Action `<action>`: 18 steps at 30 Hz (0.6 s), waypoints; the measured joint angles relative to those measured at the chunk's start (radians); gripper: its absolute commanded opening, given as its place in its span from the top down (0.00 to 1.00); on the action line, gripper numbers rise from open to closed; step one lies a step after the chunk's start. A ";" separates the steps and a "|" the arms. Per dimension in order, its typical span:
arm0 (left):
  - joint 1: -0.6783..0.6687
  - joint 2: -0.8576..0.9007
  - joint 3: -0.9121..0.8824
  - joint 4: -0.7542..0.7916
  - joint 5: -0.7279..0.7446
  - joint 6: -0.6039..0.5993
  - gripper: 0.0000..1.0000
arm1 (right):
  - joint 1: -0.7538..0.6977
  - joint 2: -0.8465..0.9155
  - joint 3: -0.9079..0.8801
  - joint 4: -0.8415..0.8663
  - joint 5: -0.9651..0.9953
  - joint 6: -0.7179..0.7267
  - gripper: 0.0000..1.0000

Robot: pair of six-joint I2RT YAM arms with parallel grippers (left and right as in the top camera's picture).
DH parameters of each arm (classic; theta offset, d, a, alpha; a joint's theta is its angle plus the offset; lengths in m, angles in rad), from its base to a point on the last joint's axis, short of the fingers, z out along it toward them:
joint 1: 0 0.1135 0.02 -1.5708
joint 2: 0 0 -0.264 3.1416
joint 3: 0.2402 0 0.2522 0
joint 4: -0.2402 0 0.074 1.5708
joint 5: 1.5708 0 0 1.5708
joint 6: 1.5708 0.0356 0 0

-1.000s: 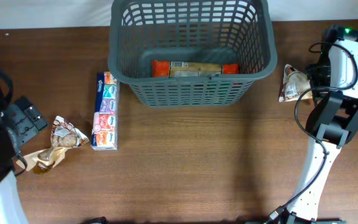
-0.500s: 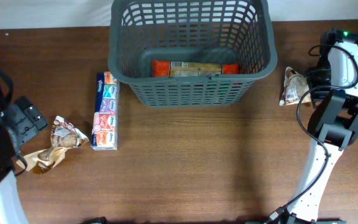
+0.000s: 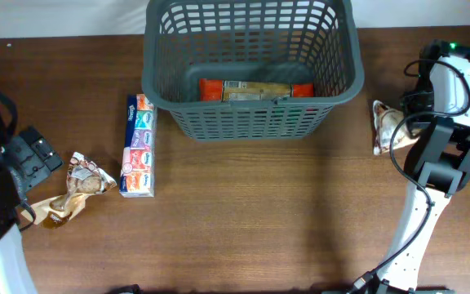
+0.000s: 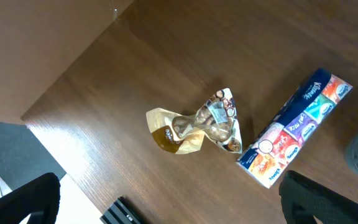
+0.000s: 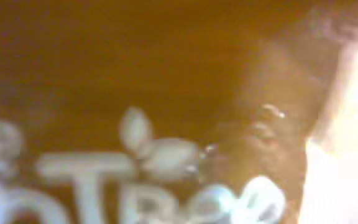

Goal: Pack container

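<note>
**Right arm low over the pouch**

I'm holding the left gripper (image 4: 173,198) wide open above a crumpled packet (image 4: 199,124). The right gripper (image 3: 408,121) is sitting over a pouch (image 3: 384,127) at mid right, but I can't tell its jaws' state. The basket (image 3: 251,103) is standing top centre.
</note>
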 measured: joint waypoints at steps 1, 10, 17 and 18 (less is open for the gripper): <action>0.000 0.000 0.000 0.000 0.000 0.000 0.01 | 0.000 0.000 -0.003 -0.002 0.001 -0.003 0.74; 0.000 0.000 0.000 0.000 0.000 0.000 0.01 | -0.001 0.000 -0.003 -0.031 0.003 -0.016 0.96; 0.000 0.000 0.000 0.000 0.000 0.000 0.01 | -0.001 -0.001 -0.003 -0.047 0.008 -0.038 0.96; 0.000 0.000 0.000 0.000 0.000 0.000 0.01 | -0.001 -0.001 -0.002 -0.047 0.008 -0.048 0.96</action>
